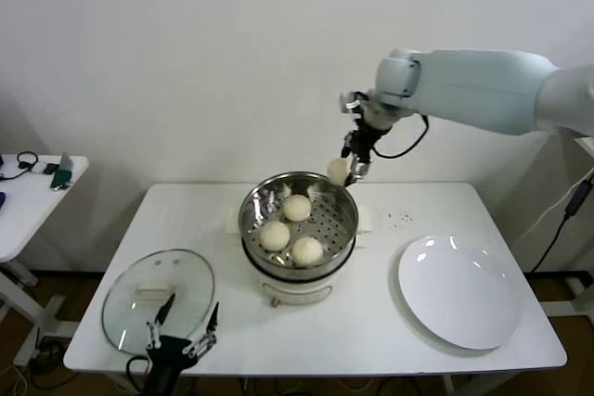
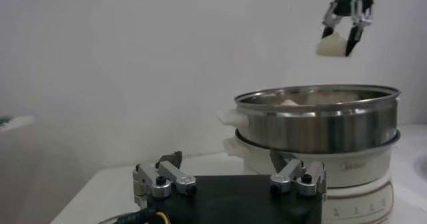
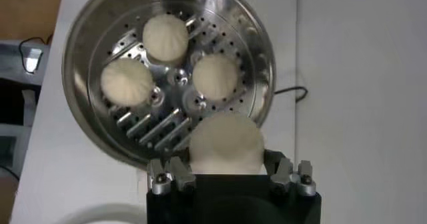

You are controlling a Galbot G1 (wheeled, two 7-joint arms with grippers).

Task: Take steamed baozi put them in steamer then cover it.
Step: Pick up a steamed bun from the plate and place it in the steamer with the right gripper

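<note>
Head view: three steamed baozi point(image 1: 291, 230) already sit on the perforated floor of the steamer point(image 1: 299, 192), mid-table. The fourth baozi point(image 1: 339, 170) is pinched in the right gripper point(image 1: 352, 168), held in the air above the steamer's far right rim, not yet inside. Right wrist view confirms: jaws closed on the bun point(image 3: 225, 145), basket with three buns below it and a free patch of floor on the near side of that cluster.

Left gripper point(image 1: 184, 328) hangs at the table's front left edge, jaws spread wide, holding nothing, just beside the glass cover point(image 1: 158, 300), which lies flat by the front left corner. White plate point(image 1: 459, 291) at the front right is bare.

Status, as I judge it: loading three-quarters done. Left: lower and release the last bun, then pick up the cover and seat it on the steamer.
</note>
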